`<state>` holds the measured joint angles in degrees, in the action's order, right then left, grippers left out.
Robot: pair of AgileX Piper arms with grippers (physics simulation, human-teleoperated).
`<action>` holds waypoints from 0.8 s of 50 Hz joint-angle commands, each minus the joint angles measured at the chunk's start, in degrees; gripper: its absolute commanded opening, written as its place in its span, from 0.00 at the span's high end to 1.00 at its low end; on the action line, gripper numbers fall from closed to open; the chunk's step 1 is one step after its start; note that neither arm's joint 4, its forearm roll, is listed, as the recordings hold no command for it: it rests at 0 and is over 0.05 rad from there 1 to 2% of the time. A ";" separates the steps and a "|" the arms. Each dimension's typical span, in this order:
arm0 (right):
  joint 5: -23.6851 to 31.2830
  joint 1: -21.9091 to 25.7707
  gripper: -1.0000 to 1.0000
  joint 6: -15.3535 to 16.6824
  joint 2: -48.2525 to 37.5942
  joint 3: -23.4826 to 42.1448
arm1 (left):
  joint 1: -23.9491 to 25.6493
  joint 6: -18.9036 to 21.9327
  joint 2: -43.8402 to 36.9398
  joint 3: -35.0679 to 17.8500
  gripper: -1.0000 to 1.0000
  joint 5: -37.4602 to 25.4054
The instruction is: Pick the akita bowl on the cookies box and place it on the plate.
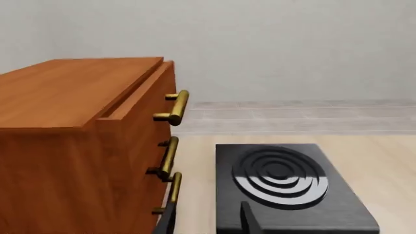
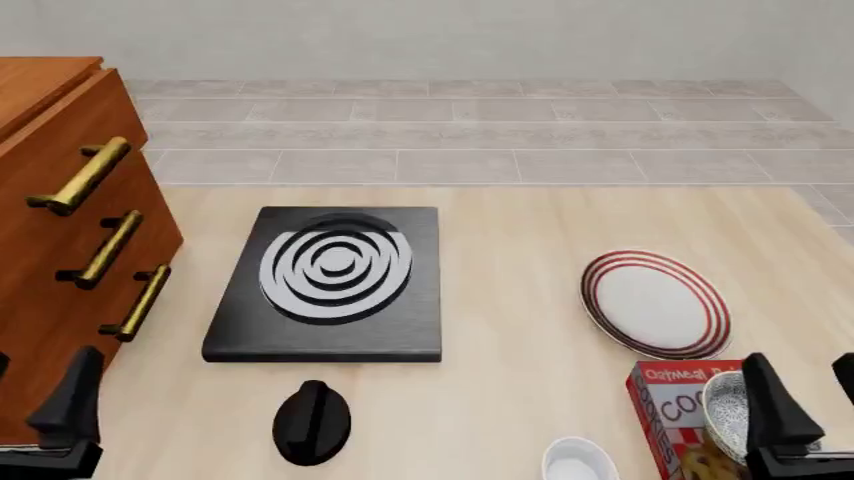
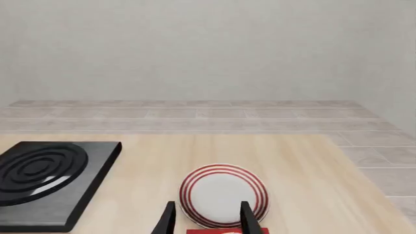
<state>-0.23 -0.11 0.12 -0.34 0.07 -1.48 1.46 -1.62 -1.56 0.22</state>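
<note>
a: at the table's near right corner, the right gripper hangs with fingers spread, empty, just beside the akita bowl on the cookies box.

b: advice?

a: lower squarely over the rim, pinch, lift clear, then carry forward to the plate.

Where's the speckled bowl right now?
Front view, bottom right: the akita bowl sits on the cookies box, just below the plate.

Left gripper: my black two-fingered claw, low at the near left edge, fingers parted.
Right gripper: my black claw, near right, fingers spread, holding nothing.
</note>
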 commanded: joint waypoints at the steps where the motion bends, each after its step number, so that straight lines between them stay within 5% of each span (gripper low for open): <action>1: -1.65 -0.46 0.00 0.52 -1.87 0.10 | 1.48 -1.46 1.19 1.32 0.00 -0.12; 3: -2.11 0.21 0.00 -1.24 -2.38 0.28 | 1.48 -1.46 1.19 1.32 0.00 -0.12; 22: -2.77 -0.92 0.00 0.01 -4.03 0.95 | 1.48 -1.46 1.19 1.32 0.00 -0.12; 27: 4.28 -1.48 0.00 -1.92 -1.81 5.75 | 1.48 -1.46 1.19 1.32 0.00 -0.12; 33: 13.44 -1.81 0.00 0.68 -0.71 12.83 | 1.48 -1.46 1.19 1.32 0.00 -0.12; 40: 24.22 -1.02 0.00 -0.35 0.29 22.91 | 1.48 -1.46 1.19 1.32 0.00 -0.12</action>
<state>12.08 -1.18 -0.28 -1.22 12.64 -0.02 0.02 -0.45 -0.27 0.11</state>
